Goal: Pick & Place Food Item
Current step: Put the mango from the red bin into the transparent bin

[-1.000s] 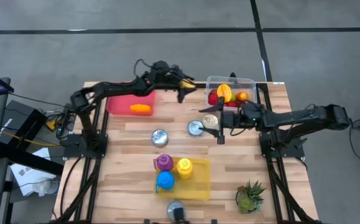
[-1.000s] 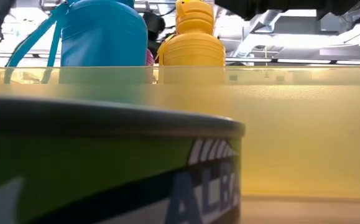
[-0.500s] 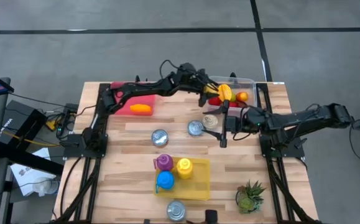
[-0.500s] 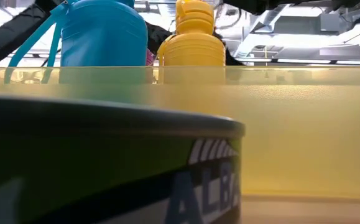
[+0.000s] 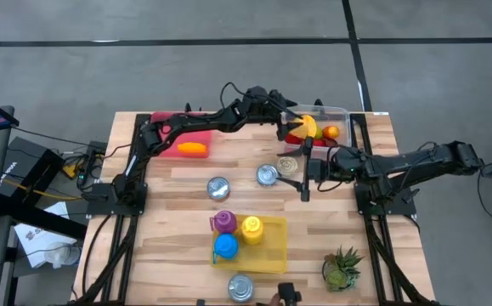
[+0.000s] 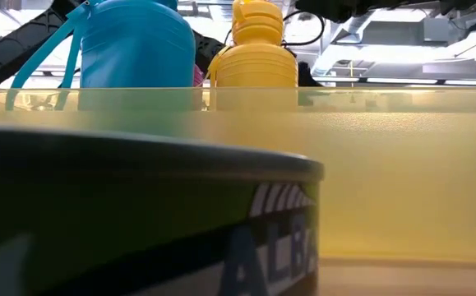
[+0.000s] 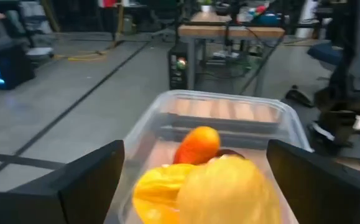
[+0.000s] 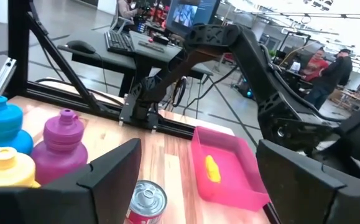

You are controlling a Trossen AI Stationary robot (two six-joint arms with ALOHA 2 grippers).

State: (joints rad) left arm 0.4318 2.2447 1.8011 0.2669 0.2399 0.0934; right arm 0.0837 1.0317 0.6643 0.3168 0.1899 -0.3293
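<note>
High view, pink tray (image 5: 167,144): one orange food piece (image 5: 193,148) lies in it at the tabletop's (image 5: 178,212) far left; by the look of it, it is still to be moved.
Left arm: stretched from its base across the far edge to the clear bin (image 5: 341,113).
Left tool (image 5: 288,126): hangs over the bin's near-left corner; in the left wrist view its fingers (image 7: 86,180) stand wide apart, holding nothing.
Food in bin: yellow item (image 7: 229,190) and orange fruit (image 7: 197,143) lie between those fingers; the yellow item seems just released, the return to the pink tray is left.
Right arm: reaches inward over mid-tabletop.
Right tool (image 5: 303,170): parked just beside the cans (image 5: 268,175), fingers spread, empty.
</note>
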